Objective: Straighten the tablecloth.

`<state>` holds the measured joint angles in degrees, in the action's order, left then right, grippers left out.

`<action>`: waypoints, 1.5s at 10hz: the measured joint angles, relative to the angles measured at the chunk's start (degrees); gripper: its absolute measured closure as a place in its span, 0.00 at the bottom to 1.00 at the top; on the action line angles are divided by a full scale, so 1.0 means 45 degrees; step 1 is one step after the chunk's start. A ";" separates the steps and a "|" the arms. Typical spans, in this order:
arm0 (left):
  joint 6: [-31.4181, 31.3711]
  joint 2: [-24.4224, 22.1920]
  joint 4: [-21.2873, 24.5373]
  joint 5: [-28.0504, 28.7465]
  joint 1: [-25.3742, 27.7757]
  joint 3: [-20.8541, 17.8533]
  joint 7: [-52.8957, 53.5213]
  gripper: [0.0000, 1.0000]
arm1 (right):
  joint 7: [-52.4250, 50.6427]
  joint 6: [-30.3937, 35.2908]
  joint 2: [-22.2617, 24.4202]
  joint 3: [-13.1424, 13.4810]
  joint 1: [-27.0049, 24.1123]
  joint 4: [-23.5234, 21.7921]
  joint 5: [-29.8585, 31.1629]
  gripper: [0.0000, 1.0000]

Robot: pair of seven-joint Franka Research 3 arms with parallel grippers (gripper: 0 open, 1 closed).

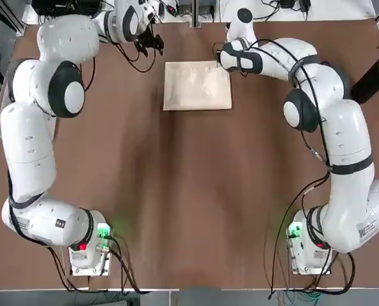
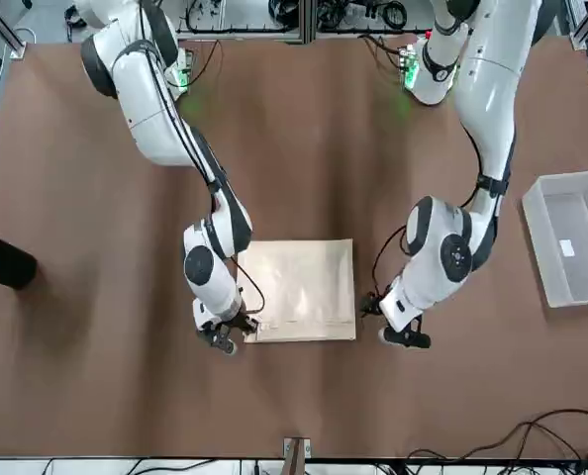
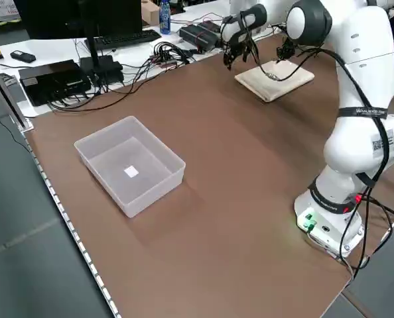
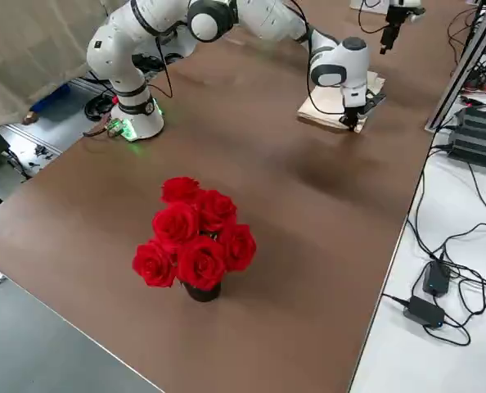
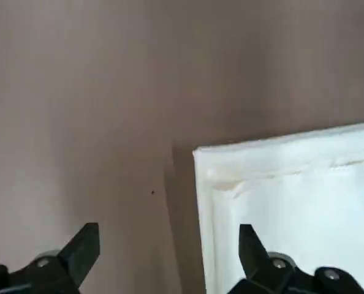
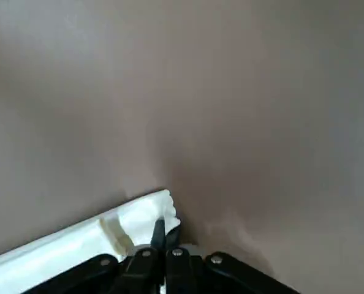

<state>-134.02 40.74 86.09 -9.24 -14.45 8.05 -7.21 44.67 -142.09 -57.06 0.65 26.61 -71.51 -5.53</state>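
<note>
The right claw (image 6: 163,236) is clenched on the far right corner of the cloth (image 1: 197,85), which lies folded flat on the table (image 1: 189,191) at its far middle, between the two arms. The left claw (image 5: 166,248) hangs released just off the far left corner, one finger over the cloth's edge, the other over bare table. The cloth lies to that claw's right, and the left corner is probably next to be pinched.

Robotics lab: arm-mounted table (image 1: 189,210), cabling (image 3: 150,56)
</note>
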 joint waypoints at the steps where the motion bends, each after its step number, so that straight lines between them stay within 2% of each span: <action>1: 0.0005 -0.0026 0.0446 0.0000 -0.0017 0.0086 0.0002 0.00 | -0.0021 0.0005 -0.0001 0.0001 0.0000 0.0003 0.0000 0.98; 3: -0.0001 -0.0081 0.1143 0.0000 -0.0126 0.0168 0.0002 0.00 | -0.0034 0.0013 -0.0001 0.0003 0.0001 0.0009 0.0000 0.98; 5: -0.0222 -0.0103 0.1227 0.0000 -0.0348 0.0218 -0.0008 0.00 | -0.0037 0.0020 -0.0001 0.0005 0.0002 0.0013 0.0000 0.98; 9: -0.1540 -0.0078 0.1042 0.0000 -0.0542 0.0219 -0.0072 0.00 | -0.0053 0.0026 -0.0001 0.0008 0.0007 0.0019 0.0012 0.98; 15: -0.3000 0.1267 0.0140 0.0000 -0.1243 0.0187 -0.0691 0.00 | -0.0054 0.0039 -0.0001 0.0018 0.0014 0.0026 0.0013 0.98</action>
<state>-147.52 46.45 86.72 -9.24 -20.05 8.89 -10.31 44.42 -141.91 -57.06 0.73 26.68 -71.40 -5.46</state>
